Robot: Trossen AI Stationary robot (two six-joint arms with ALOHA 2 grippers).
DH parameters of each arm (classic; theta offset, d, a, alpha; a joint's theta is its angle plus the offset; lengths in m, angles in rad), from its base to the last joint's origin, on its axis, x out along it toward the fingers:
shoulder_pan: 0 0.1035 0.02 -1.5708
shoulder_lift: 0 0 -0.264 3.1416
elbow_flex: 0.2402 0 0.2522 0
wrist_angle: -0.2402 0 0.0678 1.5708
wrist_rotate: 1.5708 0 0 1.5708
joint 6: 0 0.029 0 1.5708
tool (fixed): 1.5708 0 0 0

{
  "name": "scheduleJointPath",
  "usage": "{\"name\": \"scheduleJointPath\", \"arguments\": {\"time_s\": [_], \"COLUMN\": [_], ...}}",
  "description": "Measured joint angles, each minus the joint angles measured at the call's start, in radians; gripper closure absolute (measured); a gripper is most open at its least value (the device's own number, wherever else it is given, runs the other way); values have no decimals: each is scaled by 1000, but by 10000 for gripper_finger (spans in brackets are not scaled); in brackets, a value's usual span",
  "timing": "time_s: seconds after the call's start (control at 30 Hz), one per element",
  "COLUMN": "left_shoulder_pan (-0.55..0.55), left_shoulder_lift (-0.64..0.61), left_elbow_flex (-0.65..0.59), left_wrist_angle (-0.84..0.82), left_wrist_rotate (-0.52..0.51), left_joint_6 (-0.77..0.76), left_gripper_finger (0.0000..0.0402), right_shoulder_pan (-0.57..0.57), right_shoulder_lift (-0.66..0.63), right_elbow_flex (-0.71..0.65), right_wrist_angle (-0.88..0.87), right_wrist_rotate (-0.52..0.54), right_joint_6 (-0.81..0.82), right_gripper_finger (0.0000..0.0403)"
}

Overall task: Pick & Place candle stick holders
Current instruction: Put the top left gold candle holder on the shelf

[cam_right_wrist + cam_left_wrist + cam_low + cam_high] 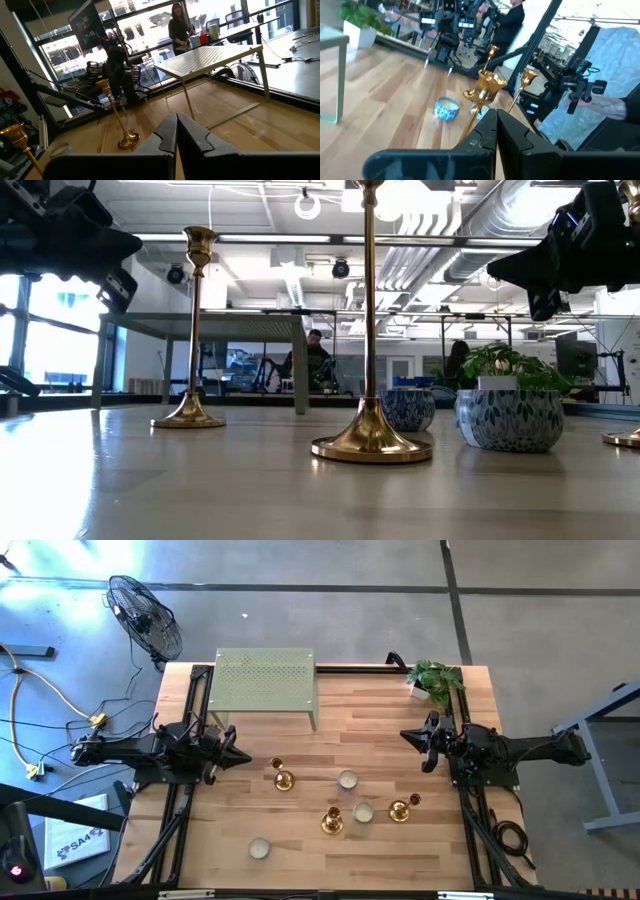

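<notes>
Three gold candle stick holders stand upright on their round bases on the wooden table: one left of centre (282,778), one nearer the front (332,820) and one to the right (402,808). In the low view one shows whole (195,330) (370,330), one is cut off at the top, and the third shows only its base at the edge (625,438). My left gripper (240,755) is shut and empty, raised to the left of the left holder. My right gripper (408,736) is shut and empty, raised at the right, on the far side of the right holder. The left wrist view shows the holders ahead (487,85).
A green perforated stand (265,685) is at the table's far side, with a potted plant (435,680) at the far right. Small blue-patterned candle bowls sit among the holders (347,780) (363,812), and one sits near the front left (259,848). People are in the room beyond.
</notes>
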Motion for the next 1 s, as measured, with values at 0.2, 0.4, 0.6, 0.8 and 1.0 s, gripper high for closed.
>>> {"name": "scheduleJointPath", "arguments": {"time_s": [0.2, 0.4, 0.6, 0.8, 1.0], "left_shoulder_pan": [0, 0, 0, 0, 0], "left_shoulder_lift": [-1, 0, -1, -3, -2], "left_elbow_flex": [16, 17, 20, 22, 22], "left_wrist_angle": [12, 15, 71, 145, 145], "left_wrist_rotate": [54, -11, -3, -19, -75], "left_joint_6": [-111, -170, -223, -287, -375], "left_gripper_finger": [401, 401, 401, 401, 401], "right_shoulder_pan": [0, -1, -1, -1, -1], "right_shoulder_lift": [0, 0, 1, 1, 1], "right_elbow_flex": [0, 0, 4, 65, 163], "right_wrist_angle": [61, 111, 109, 92, -88], "right_wrist_rotate": [-15, -24, -16, 72, 183], "right_joint_6": [82, 56, 72, 4, 63], "right_gripper_finger": [402, 400, 388, 346, 284]}}
